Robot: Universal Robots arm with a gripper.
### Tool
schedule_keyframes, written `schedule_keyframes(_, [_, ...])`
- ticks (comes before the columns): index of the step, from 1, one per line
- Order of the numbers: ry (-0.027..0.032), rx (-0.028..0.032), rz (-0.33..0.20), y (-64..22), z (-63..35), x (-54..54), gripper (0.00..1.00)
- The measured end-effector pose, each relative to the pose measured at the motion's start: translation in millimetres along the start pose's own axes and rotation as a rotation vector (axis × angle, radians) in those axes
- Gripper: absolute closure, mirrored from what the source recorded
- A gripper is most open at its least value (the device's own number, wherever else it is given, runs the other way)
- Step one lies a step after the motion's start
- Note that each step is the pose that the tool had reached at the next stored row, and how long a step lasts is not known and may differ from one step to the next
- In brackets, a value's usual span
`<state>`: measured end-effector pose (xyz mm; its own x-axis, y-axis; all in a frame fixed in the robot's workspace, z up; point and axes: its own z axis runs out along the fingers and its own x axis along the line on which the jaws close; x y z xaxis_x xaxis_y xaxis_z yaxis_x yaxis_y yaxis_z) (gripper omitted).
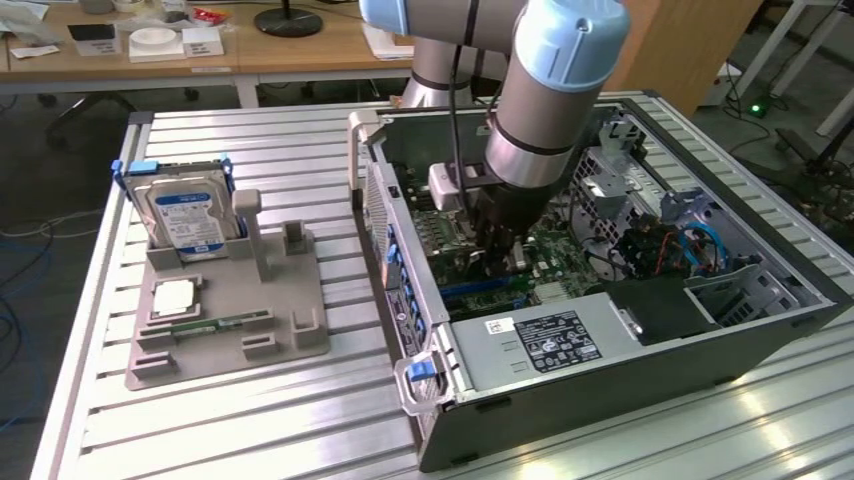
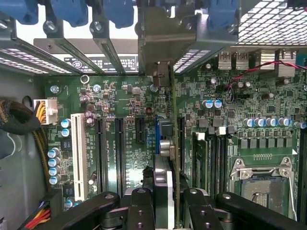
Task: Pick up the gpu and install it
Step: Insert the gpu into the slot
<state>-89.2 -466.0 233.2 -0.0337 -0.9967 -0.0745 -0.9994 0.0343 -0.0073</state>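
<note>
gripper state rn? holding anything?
Gripper: closed on the gpu, card held edge-on over the motherboard.

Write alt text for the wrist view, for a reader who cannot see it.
Black jaws grip the gpu, a green card seen edge-on, held over the green motherboard inside a computer case. Black expansion slots lie on one side of it, an empty processor socket on the other.

Place: robotics lab.
Bench: ribbed aluminium slat table (image 1: 267, 420), lower left.
Machine: grey-and-blue robot arm (image 1: 547, 110), top centre.
Background: wooden office desks (image 1: 334, 55), upper left.
</note>
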Motion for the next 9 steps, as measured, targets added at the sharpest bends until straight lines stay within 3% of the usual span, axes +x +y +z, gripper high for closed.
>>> schedule_keyframes(6, [0.0002,-0.0029,0.001,0.2,1.8,0.9,0.71])
schedule_keyframes(9, [0.0004,-0.0117,0.007,0.2,3.2,3.0,0.71])
